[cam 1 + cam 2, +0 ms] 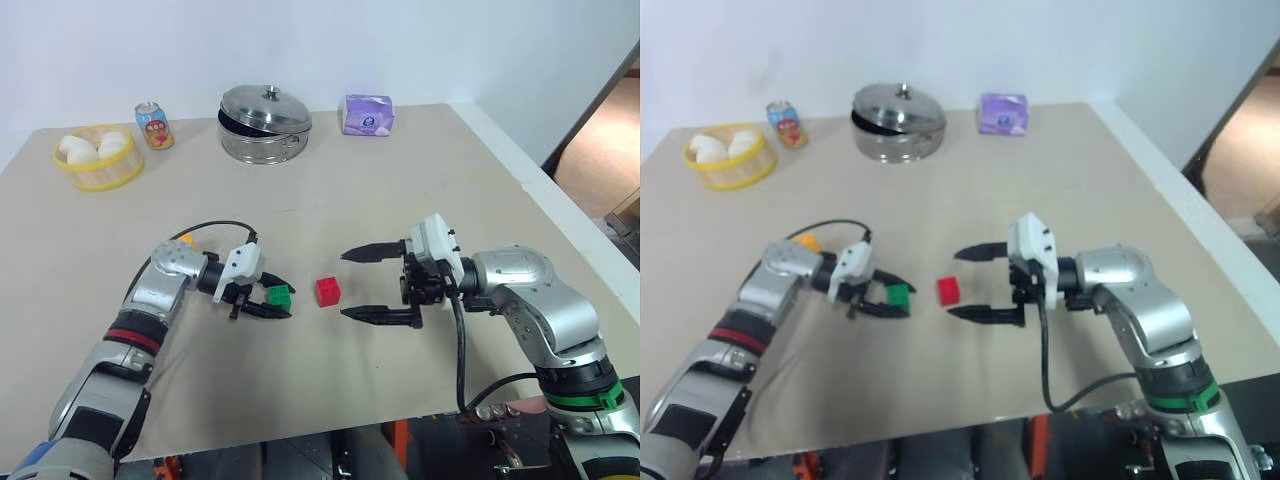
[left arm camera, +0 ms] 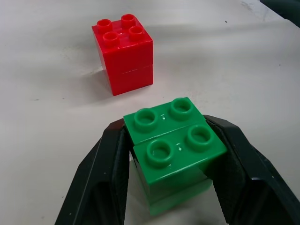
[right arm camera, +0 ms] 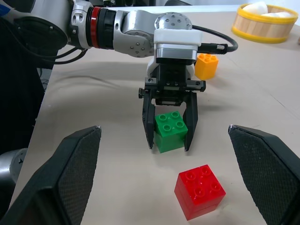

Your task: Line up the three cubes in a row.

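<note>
Two grippers: left gripper (image 1: pixel 268 303) clamps green cube (image 1: pixel 279 295); right gripper (image 1: pixel 362 284) spread, empty.
Risk: green cube bumps red cube (image 1: pixel 327 290).

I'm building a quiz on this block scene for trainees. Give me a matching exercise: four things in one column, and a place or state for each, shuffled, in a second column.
Things:
1. green cube
2. red cube
3. yellow cube
4. right gripper

Places or states:
A. standing free on the table between the two grippers
B. open, holding nothing
C. on the table behind the left arm's wrist
D. clamped between the left gripper's fingers

Pairs: 1-D, 2-A, 3-C, 4-B
</note>
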Robot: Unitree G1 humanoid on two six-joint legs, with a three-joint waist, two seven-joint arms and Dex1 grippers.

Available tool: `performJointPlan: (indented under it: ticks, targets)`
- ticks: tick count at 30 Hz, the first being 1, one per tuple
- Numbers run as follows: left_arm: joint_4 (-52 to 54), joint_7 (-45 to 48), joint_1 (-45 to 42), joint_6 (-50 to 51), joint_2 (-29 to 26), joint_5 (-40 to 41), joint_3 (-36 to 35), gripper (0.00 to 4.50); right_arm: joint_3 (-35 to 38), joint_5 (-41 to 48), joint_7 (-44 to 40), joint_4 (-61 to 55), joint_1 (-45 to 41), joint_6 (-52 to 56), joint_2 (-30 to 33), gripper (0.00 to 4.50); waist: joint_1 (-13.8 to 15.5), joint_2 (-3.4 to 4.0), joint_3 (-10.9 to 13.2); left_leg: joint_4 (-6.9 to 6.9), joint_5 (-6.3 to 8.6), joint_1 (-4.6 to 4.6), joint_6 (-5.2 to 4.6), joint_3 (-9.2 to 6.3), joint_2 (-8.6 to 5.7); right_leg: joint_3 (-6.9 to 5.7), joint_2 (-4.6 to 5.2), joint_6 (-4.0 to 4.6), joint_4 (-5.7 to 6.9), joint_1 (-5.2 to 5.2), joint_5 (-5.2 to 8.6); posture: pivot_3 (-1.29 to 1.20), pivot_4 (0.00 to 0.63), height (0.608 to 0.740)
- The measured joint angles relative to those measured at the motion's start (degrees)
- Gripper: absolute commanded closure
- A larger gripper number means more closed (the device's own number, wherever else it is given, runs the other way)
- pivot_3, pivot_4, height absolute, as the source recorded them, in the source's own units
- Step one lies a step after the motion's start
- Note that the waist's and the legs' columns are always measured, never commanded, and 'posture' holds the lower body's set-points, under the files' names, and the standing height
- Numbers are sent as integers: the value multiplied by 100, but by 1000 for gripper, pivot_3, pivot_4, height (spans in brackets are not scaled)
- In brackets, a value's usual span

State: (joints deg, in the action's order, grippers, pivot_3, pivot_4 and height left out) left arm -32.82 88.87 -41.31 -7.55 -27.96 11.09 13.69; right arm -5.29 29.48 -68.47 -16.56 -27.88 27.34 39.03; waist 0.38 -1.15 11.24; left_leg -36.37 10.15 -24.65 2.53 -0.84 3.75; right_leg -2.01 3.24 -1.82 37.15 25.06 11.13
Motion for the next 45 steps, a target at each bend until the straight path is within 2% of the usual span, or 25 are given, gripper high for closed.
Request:
performJointPlan:
  ticks: [4,5,10,16,22,25,27,28,33,35,40,45]
  targets:
    - [-33,-2,-6,-57,2,-44,0,2688,-104,-14,0,1,0,-12,-9,0,0,0,0,0,-1,1,-2,0,0,0,0,0,1,-1,-2,0,150,740]
    - [-32,3,-6,-61,0,-48,-1,1653,-104,-27,0,3,0,-35,-9,0,0,0,0,0,-2,1,-2,0,0,0,0,1,1,-1,-3,0,150,740]
    - [40,46,5,37,-106,-92,0,41,-107,-55,-9,61,0,-105,-9,0,-1,0,0,0,-3,0,-5,0,0,1,-1,1,1,0,-5,0,150,740]
    - [828,87,236,438,-482,82,-107,41,-124,-70,-35,138,-9,-163,-12,0,-7,0,0,0,-3,0,-5,4,1,6,-1,2,1,2,-5,0,150,740]
    - [2228,-222,803,1538,-1046,605,-561,41,-142,-108,-52,245,-33,-175,-20,0,-13,0,0,0,-3,3,-5,6,3,9,-1,2,3,3,-4,0,150,740]
    - [2981,-856,1274,2411,-1237,1003,-1130,41,-140,-107,-52,285,-78,-176,-33,0,-18,0,0,0,-3,4,-5,7,5,11,-2,2,5,3,-5,0,150,740]
    - [3408,-1644,1645,3039,-1206,1302,-1713,41,-113,-104,-41,326,-124,-177,-43,0,-26,0,0,0,-4,6,-5,7,6,11,-2,1,5,2,-5,0,150,740]
    - [3715,-2314,1901,3351,-1045,1441,-2185,41,-102,-103,-32,344,-152,-181,-69,0,-25,0,0,0,-4,8,-6,8,6,11,-1,0,5,1,-6,0,150,740]
    - [4371,-4122,2487,3647,-352,1508,-3023,41,-104,-108,-30,471,-202,-257,-133,0,-16,-1,0,-1,-4,13,-5,11,5,13,-1,-3,4,-6,-9,0,150,740]
    - [4847,-5194,2805,3677,279,1439,-3357,41,-109,-116,-64,578,-233,-319,-157,0,-4,-2,-1,-3,-4,15,-5,15,5,18,-1,-7,3,-11,-12,0,150,740]
    - [5531,-6768,2988,3804,1184,1295,-3378,41,-133,-171,-206,798,-352,-447,-174,0,8,-11,-1,-11,-7,17,-7,15,4,20,-2,-2,2,-14,-23,0,150,740]
    - [5627,-7946,2938,3800,1843,855,-3128,41,-153,-180,-312,923,-461,-505,-188,0,4,-14,-2,-11,-9,36,-10,15,2,30,-9,2,2,-25,-31,0,150,740]
